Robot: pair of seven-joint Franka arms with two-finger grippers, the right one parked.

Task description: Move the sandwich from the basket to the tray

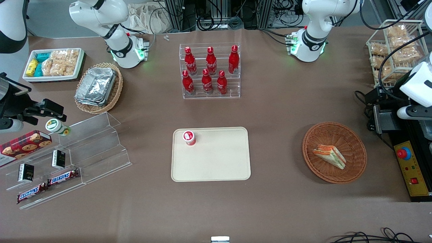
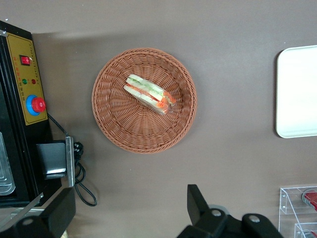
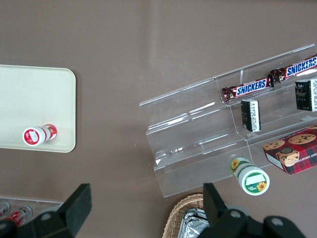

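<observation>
**Sandwich lying in the wicker basket, gripper high above it**

We pick one landmark, the basket [image 1: 334,152], round, shallow and reddish-brown, sitting on the brown table [image 1: 276,111] toward the working arm's end. Everything else we place from it.

Inside the basket lies the sandwich [image 1: 329,156], a small triangular wedge in clear wrap, resting on its side on the woven floor, roughly central. In the wrist view the sandwich [image 2: 149,93] shows its layers plainly: white bread, green and orange filling. Its long axis runs on a diagonal across the basket [image 2: 144,100]. From the front, one end points toward the tray and slightly away from the camera; the other end points toward the basket rim nearest the camera. The orange filling shows at the end away from the control box.

The gripper [image 2: 126,210] hangs well above the basket, looking straight down on it, touching nothing. We see one dark finger [image 2: 198,203] on one side and a second dark finger on the other, spread wide apart with bare table between them: released, holding nothing.

Sideways from the basket, toward the parked arm's end, lies the cream-beige tray [image 1: 211,154], well apart from it. A small red-and-white cup [image 1: 189,137] stands on the tray, in the corner farthest from the basket. On the basket's outer side stands a black control box [image 1: 412,168] with a red button.
</observation>
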